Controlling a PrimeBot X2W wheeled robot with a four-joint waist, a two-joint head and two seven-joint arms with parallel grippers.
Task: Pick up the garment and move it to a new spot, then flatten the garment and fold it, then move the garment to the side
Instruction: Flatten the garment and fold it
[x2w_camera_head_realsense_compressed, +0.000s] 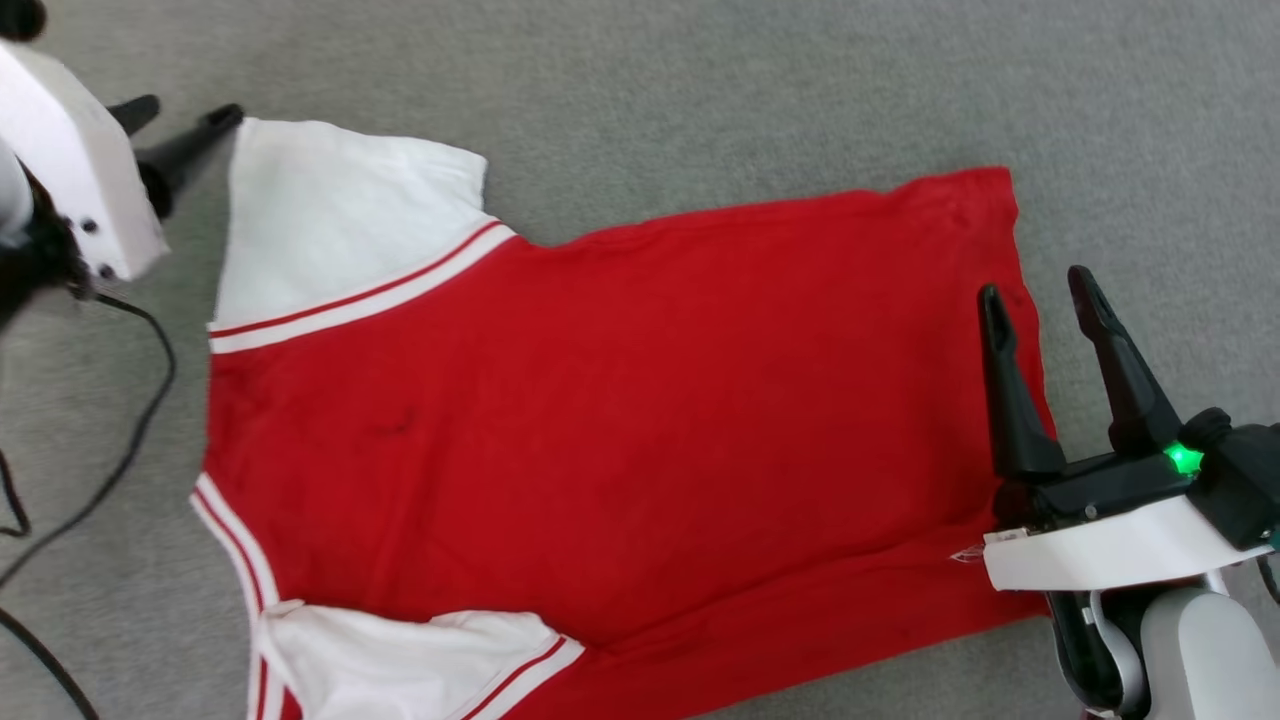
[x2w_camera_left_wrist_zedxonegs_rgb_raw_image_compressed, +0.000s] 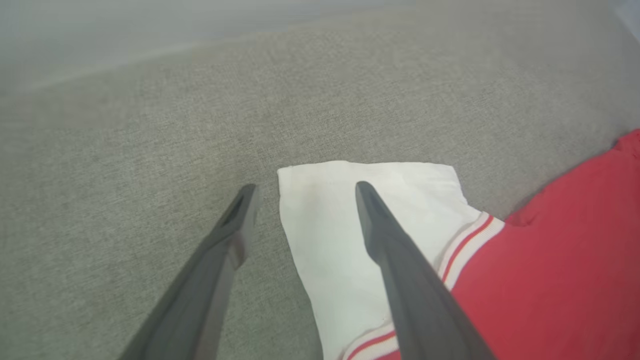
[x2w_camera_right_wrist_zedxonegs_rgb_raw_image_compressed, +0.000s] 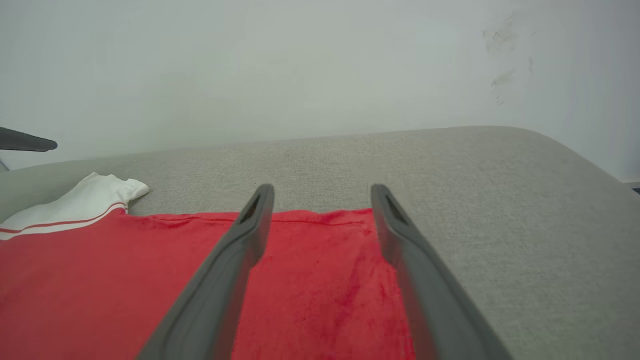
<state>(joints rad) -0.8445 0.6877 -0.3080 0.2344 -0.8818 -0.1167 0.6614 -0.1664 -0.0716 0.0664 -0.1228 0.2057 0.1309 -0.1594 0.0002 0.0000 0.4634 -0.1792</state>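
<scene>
Nearest the robot, one white sleeve (x2w_camera_head_realsense_compressed: 400, 650) of the garment (x2w_camera_head_realsense_compressed: 620, 400) lies at the lower edge of the head view, its red-and-white striped trim showing. The garment is spread flat on a grey fabric surface (x2w_camera_head_realsense_compressed: 700, 90), red body across the middle, sleeves toward the robot's left, hem toward its right. The right gripper (x2w_camera_head_realsense_compressed: 1037, 288) stands at the hem end with its two dark fingers parted and nothing between them. In the right wrist view, the right gripper (x2w_camera_right_wrist_zedxonegs_rgb_raw_image_compressed: 322, 189) has one finger over red cloth (x2w_camera_right_wrist_zedxonegs_rgb_raw_image_compressed: 320, 280) and the other along the garment's outer edge, where grey surface begins. The fingertips do not touch the cloth. A black cable (x2w_camera_head_realsense_compressed: 140, 420) lies on the surface left of the garment. Farther off, the second white sleeve (x2w_camera_head_realsense_compressed: 340, 210) lies flat at the upper left. The left gripper (x2w_camera_head_realsense_compressed: 190, 108) is just beside its far corner. In the left wrist view, the left gripper (x2w_camera_left_wrist_zedxonegs_rgb_raw_image_compressed: 305, 187) is spread wide and empty, straddling the sleeve's edge, with one finger above the white fabric (x2w_camera_left_wrist_zedxonegs_rgb_raw_image_compressed: 330, 220) and the other above bare surface. A pale wall (x2w_camera_right_wrist_zedxonegs_rgb_raw_image_compressed: 300, 65) rises beyond the surface.
</scene>
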